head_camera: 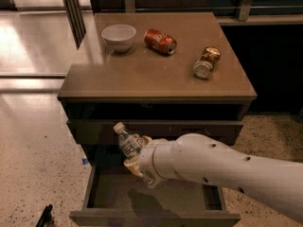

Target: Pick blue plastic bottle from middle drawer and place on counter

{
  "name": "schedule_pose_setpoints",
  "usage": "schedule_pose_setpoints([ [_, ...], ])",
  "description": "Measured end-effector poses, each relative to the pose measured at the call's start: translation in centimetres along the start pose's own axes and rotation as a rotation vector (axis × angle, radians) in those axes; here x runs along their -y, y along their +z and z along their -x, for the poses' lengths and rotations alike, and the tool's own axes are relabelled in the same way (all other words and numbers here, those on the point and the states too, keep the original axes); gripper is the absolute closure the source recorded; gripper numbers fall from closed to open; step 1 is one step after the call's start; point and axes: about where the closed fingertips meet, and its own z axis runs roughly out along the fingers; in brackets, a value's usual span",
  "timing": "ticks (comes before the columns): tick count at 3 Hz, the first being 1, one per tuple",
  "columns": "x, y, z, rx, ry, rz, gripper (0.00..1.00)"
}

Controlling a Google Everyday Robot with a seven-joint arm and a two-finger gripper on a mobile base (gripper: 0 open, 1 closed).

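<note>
The blue plastic bottle [127,140] is clear with a white cap. It tilts up to the left in my gripper [135,155], which is shut on its lower body and holds it above the open middle drawer [156,197]. The bottle's cap reaches the height of the drawer front above. My white arm comes in from the lower right and hides part of the drawer's floor. The tan-brown counter [142,74] lies above and behind the bottle.
On the counter stand a white bowl [119,36], a red soda can [160,41] on its side and a gold-brown can [206,62] on its side. Pale speckled floor lies to the left. A small black object [45,215] lies on the floor at bottom left.
</note>
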Motion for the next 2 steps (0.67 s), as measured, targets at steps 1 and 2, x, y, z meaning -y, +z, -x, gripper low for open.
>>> schedule_pose_setpoints([
  [1,2.5,-6.4,2.7,0.053,-0.048,-0.118,1.00],
  [2,4.8,-12.4,6.5,0.097,-0.104,-0.237,1.00],
])
